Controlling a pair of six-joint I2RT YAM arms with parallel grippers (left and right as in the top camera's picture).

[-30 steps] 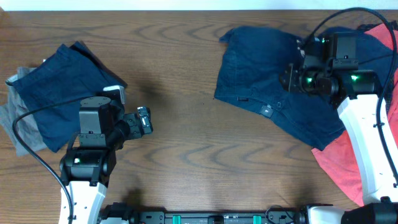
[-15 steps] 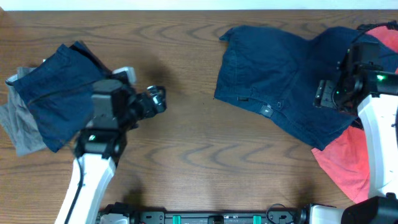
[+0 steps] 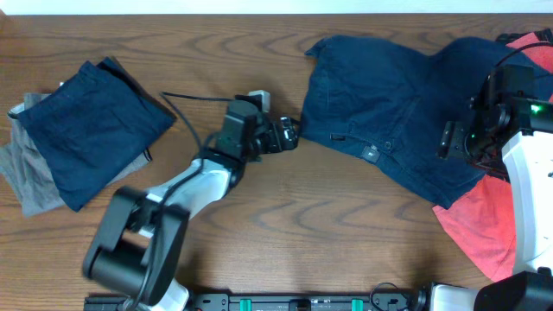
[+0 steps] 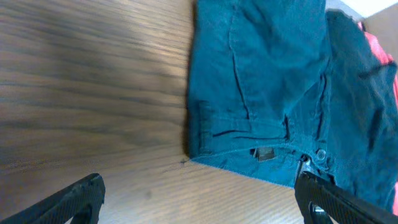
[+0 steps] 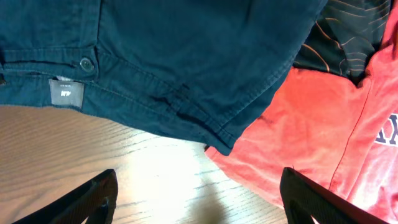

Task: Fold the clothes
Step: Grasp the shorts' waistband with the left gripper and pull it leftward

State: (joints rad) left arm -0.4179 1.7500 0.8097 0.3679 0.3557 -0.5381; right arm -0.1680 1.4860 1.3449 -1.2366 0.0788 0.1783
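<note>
The overhead view showed the whole layout. One pair of navy shorts (image 3: 380,95) lay spread out at the far right of the table (image 3: 302,216). A second navy pair (image 3: 91,130) lay folded at the far left, on top of a grey garment (image 3: 26,177). A coral-red garment (image 3: 484,229) lay at the right edge, partly under the spread shorts.

Only the wrist views resolved the fine detail. The left wrist view showed the waistband of the spread shorts (image 4: 261,81) with a small dark label (image 4: 266,153) and the waist button (image 4: 321,154) beside it. The right wrist view showed the same button (image 5: 86,63), a white label (image 5: 66,93) just below it, and a black patterned piece (image 5: 339,37) between the navy cloth and the coral-red garment (image 5: 311,137). That piece could not be made out from overhead. The folded pair and the grey garment appeared in neither wrist view.

The left arm reached diagonally from the near-left base toward the table centre. The left gripper (image 3: 289,134) pointed right, just beside the left edge of the spread shorts. Its jaws stood wide apart over bare wood and held nothing.

The right arm rose from the near-right edge and bent leftward. The right gripper (image 3: 449,140) hung over the right part of the spread shorts. Its jaws were likewise parted and held nothing.
</note>
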